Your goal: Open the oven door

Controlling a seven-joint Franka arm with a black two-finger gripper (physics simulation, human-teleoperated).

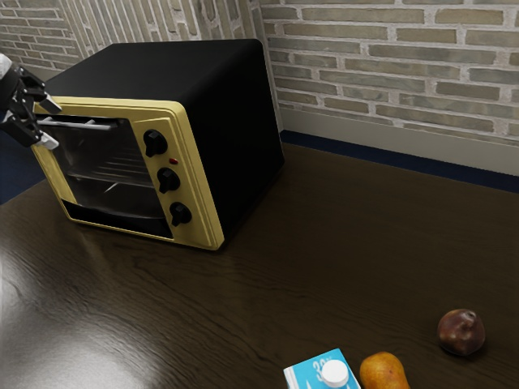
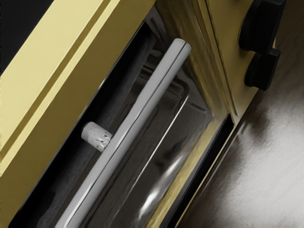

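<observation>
The oven door (image 1: 109,166) is in the left part of the exterior view, set into the yellow front frame (image 1: 195,174) of a black oven (image 1: 235,105). It looks shut or nearly so; whether there is a slight gap at its upper edge, I cannot tell. Through its dark glass a wire rack (image 1: 109,181) can be seen. A grey bar handle (image 1: 85,124) runs along the door's upper edge, and the wrist view shows a short mottled post (image 2: 96,136) joining it to the door.

The gripper (image 1: 50,124) is at the upper left edge of the exterior view, by the handle's end away from the knobs. Its fingers (image 1: 48,142) are spread, one above the other, with pale tips. Whether either touches the handle, I cannot tell.

On the frame, beside the door, three black knobs (image 1: 168,180) sit in a column, with a small red light (image 1: 173,161) near the upper two. The oven stands on a dark wooden bench (image 1: 324,251). At the lower edge of the exterior view, right of its middle, is a blue and white carton (image 1: 305,374) with a white cap (image 1: 334,374). Just beside it is an orange fruit (image 1: 383,373), and nearer the lower right corner a brownish-purple fruit (image 1: 461,332). A brick wall (image 1: 389,73) spans the upper right of the frame.
</observation>
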